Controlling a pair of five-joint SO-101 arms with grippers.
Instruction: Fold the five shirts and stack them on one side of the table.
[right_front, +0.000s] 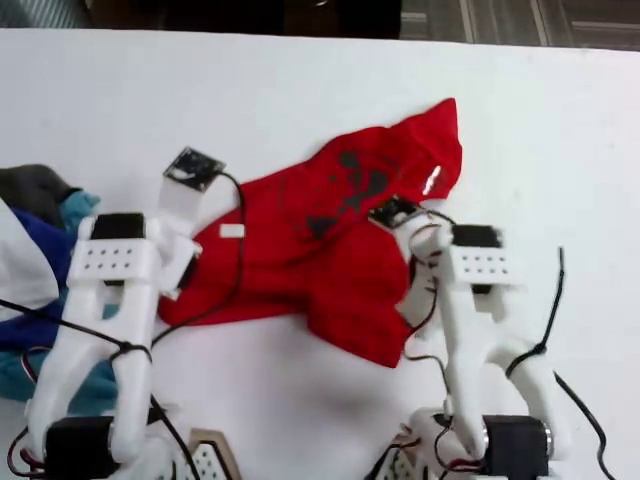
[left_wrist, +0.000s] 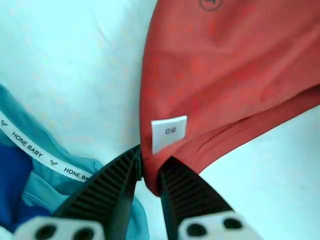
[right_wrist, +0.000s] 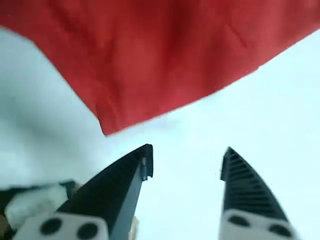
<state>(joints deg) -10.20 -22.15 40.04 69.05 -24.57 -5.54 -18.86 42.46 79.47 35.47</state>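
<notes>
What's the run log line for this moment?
left pincer: shut on red shirt hem | right pincer: open, at shirt edge | shirt pile: by left arm | red shirt: crumpled, unfolded

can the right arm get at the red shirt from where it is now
Probably yes. The right gripper is open, the edge of the red shirt lies just ahead of its fingers, and only bare table shows between them. The left gripper pinches another edge by the white tag.

White table (right_front: 300, 90): 1 red shirt (right_front: 340, 230) mid-table (crumpled); shirt pile (right_front: 45, 235) at edge.
</notes>
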